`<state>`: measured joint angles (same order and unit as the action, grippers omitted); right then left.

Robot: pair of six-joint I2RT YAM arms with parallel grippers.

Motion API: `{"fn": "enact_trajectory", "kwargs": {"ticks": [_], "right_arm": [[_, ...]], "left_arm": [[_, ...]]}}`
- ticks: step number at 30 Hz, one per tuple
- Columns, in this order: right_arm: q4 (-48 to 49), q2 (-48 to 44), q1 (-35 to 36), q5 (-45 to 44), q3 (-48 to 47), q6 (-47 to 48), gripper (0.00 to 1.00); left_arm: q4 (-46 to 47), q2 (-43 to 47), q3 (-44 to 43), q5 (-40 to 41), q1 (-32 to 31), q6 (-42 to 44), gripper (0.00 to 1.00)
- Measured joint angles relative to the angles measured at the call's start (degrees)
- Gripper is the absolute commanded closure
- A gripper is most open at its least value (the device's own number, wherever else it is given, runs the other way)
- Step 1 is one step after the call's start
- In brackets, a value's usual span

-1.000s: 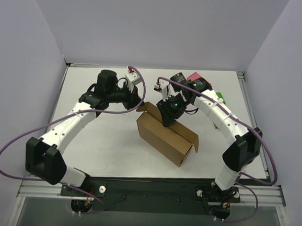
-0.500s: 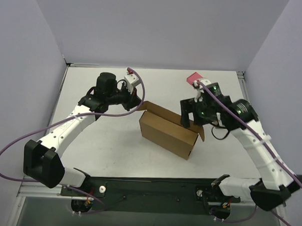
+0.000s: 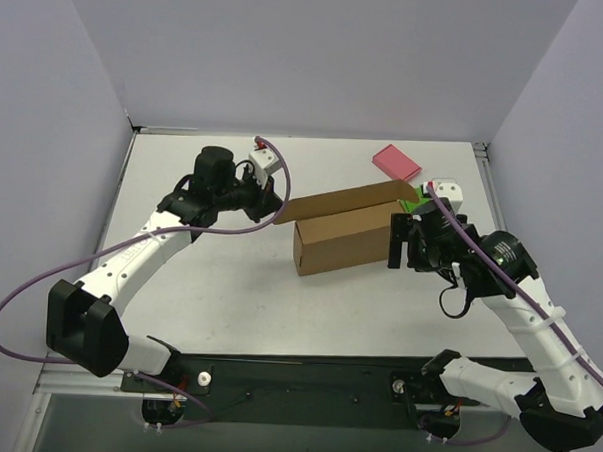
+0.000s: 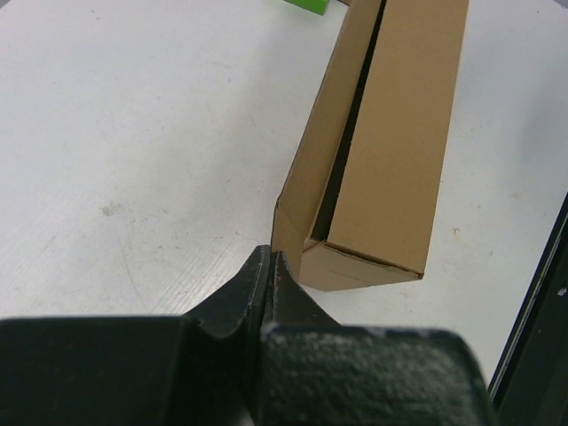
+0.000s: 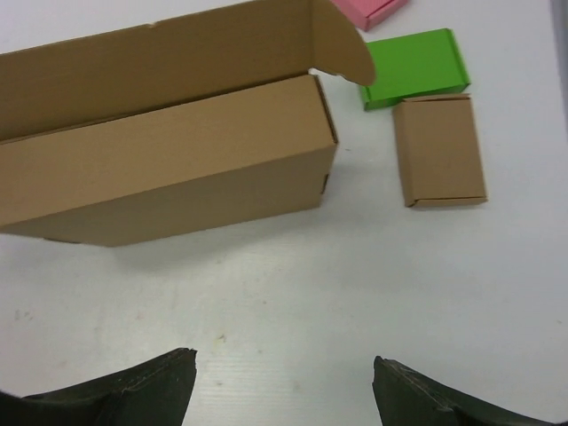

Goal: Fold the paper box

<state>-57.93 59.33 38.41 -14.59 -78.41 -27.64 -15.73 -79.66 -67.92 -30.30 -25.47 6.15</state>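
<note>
The box (image 3: pixel 346 243) lies lengthwise in the middle of the table (image 3: pixel 219 282), walls up, its long lid (image 3: pixel 343 201) open along the far side. The left gripper (image 4: pixel 269 266) is pinched shut on the thin left end of the box's open lid, holding it up. The right gripper (image 5: pixel 284 364) hangs spread and empty just off the other end, likely placed to close the lid.

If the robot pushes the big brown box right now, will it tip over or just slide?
Probably slide: the paper box lies long and low on the flat table, so tipping seems unlikely. It looks like hollow cardboard, so it is likely light. Its lid flap stands open and thin, so it may bend or swing if pushed there.
</note>
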Motion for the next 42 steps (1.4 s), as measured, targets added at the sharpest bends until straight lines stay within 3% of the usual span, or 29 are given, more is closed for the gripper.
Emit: {"fn": "enact_trajectory", "kwargs": {"ticks": [4,8,12,19,26,32,42], "right_arm": [[1.7,1.6,-4.2,-3.0,0.0,3.7,0.16],[8.9,1.8,-12.3,0.1,1.9,8.7,0.16],[19.6,2.3,-20.9,7.8,6.5,14.8,0.17],[33.6,7.6,-28.1,19.6,8.7,23.5,0.22],[38.4,13.0,-34.3,30.4,8.5,28.6,0.32],[38.0,16.7,-34.8,36.2,7.2,30.9,0.51],[36.3,17.0,-34.0,37.2,6.3,29.8,0.93]], "left_arm": [[0.0,0.0,0.1,0.1,0.0,0.0,1.00],[0.0,0.1,0.1,0.1,0.0,0.1,1.00],[0.1,0.3,0.2,0.0,-0.1,0.1,1.00],[0.1,0.9,0.7,-0.2,-0.1,0.3,1.00],[0.0,0.9,0.7,-0.2,-0.1,0.5,1.00],[0.0,0.9,0.7,-0.2,-0.1,0.5,1.00],[0.0,0.8,0.7,0.6,-0.5,-1.1,1.00]]}}
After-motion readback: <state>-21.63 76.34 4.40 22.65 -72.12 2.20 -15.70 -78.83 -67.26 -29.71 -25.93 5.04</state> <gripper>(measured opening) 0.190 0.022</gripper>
